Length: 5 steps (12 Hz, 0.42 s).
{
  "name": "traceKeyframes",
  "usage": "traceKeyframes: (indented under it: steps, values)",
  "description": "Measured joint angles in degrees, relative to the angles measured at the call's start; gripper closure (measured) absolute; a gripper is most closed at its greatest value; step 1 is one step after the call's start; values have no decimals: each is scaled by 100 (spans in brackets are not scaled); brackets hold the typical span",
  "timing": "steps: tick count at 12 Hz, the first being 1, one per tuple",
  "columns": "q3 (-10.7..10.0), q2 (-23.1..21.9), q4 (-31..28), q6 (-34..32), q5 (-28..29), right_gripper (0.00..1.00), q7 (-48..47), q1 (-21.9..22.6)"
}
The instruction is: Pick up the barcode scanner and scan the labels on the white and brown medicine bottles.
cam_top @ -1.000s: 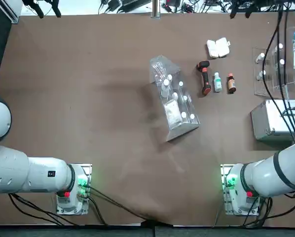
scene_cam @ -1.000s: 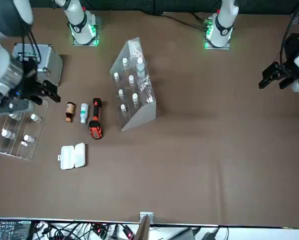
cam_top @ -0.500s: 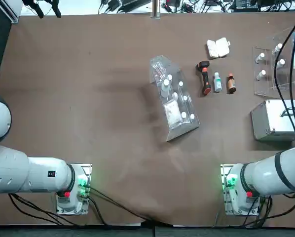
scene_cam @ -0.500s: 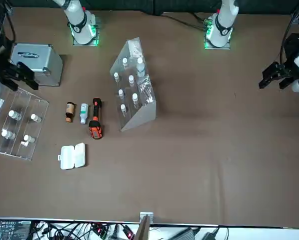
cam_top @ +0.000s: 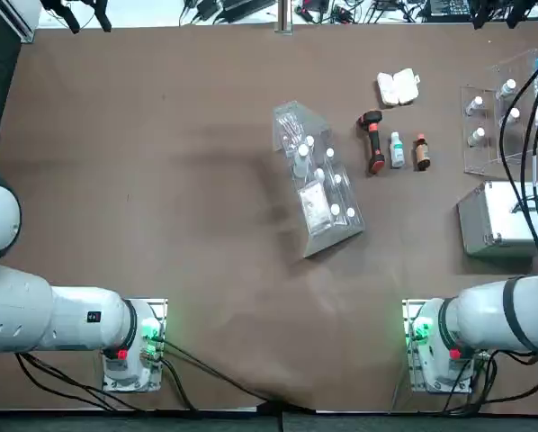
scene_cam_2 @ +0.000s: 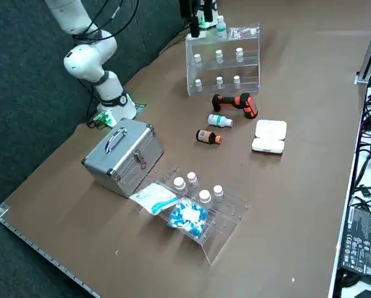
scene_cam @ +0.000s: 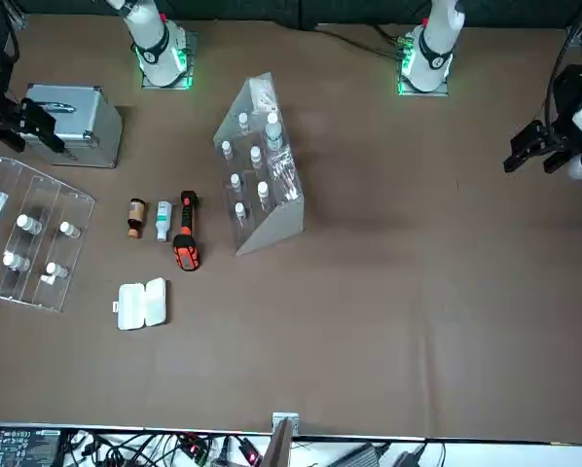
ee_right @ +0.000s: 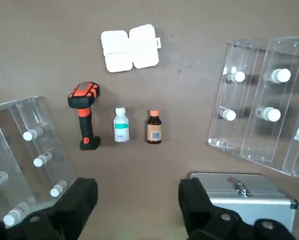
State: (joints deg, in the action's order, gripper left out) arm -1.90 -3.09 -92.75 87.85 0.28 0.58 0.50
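Observation:
The barcode scanner (cam_top: 374, 142) (ee_right: 84, 117), black with an orange head, lies flat on the brown table. Beside it lie the white medicine bottle (cam_top: 396, 149) (ee_right: 121, 125) and the brown medicine bottle (cam_top: 421, 151) (ee_right: 154, 128), each on its side, in one row. My right gripper (ee_right: 138, 189) hangs high above the table and is open, with nothing between its fingers. In the front view the right gripper (scene_cam: 23, 125) shows over the metal case, well apart from the scanner (scene_cam: 185, 233).
A white clamshell case (cam_top: 398, 87) lies just beyond the scanner. A clear vial rack (cam_top: 318, 184) stands to the scanner's left. A silver metal case (cam_top: 498, 220) and a clear acrylic tray (cam_top: 498, 112) with white-capped vials sit at the right.
My right gripper has drifted from over the acrylic tray toward the metal case, back toward the robot's side. The scanner and both bottles have not moved.

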Motion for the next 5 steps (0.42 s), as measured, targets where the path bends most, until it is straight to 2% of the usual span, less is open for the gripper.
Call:
traceKeyframes:
  steps: [5]
  values:
    - [108,-122,-95,6,0,0,0,-114]
